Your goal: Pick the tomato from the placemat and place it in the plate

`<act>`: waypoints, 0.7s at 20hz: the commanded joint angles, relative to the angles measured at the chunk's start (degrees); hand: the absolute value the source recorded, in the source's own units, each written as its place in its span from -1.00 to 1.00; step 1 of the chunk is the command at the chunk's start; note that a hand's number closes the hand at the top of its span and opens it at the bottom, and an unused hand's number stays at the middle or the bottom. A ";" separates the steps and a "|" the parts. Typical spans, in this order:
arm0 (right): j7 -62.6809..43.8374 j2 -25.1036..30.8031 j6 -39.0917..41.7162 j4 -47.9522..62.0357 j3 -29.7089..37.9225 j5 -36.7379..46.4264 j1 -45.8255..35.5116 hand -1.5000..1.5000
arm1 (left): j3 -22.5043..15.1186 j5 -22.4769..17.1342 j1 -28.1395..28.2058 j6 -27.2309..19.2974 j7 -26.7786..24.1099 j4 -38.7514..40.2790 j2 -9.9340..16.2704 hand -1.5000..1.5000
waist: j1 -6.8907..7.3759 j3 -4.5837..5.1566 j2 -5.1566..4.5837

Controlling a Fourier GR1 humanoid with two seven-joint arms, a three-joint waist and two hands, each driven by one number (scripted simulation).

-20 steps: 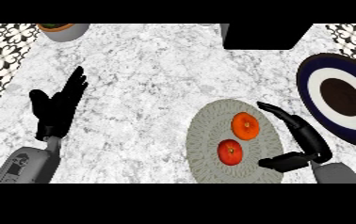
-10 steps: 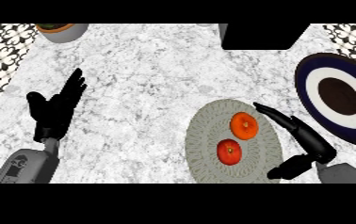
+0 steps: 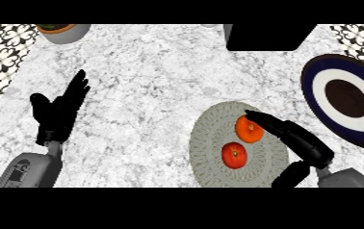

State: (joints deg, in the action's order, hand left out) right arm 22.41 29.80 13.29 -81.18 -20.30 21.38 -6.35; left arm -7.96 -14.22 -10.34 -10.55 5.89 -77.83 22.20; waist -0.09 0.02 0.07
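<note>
Right hand closing in over the placemat, tomato not yet gripped.

I am watching my right hand (image 3: 302,144) edging further in over the round grey placemat (image 3: 206,146) than half a second ago, so I judge the reach is nearly done. Its fingers are spread wide, thumb low, holding nothing. The red tomato (image 3: 234,155) is lying on the mat to the left of the hand, beside an orange fruit (image 3: 248,129) under the fingertips. The plate (image 3: 316,91) is waiting just right. My left hand (image 3: 58,108) is resting open at left.
</note>
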 commanded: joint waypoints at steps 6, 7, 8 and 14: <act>-9.28 -2.48 1.61 -0.56 -3.69 11.88 -2.14 -1.00 | 3.23 1.40 -1.91 2.78 1.40 0.97 0.22 0.00 | 0.10 -0.02 -0.06; -7.91 -2.52 3.41 2.13 -2.68 11.93 -4.27 -1.00 | 2.18 2.00 1.84 1.52 2.46 -4.29 -0.84 0.00 | 0.44 -0.03 -0.03; -7.26 -3.05 1.56 -0.35 -3.25 13.57 0.52 -1.00 | 3.13 2.88 1.52 2.44 -1.27 -0.11 -2.33 0.00 | 0.06 -0.02 -0.04; -14.93 -7.06 10.22 -0.82 -2.77 14.86 -5.67 -1.00 | 2.09 5.44 5.44 1.84 1.10 -5.97 -3.80 0.00 | 0.42 -0.02 0.00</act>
State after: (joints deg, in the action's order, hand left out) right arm 10.63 24.36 19.45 -81.75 -23.52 35.10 -10.10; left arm -5.20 -10.64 -9.48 -8.33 7.26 -79.33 19.38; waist 0.10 0.02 0.05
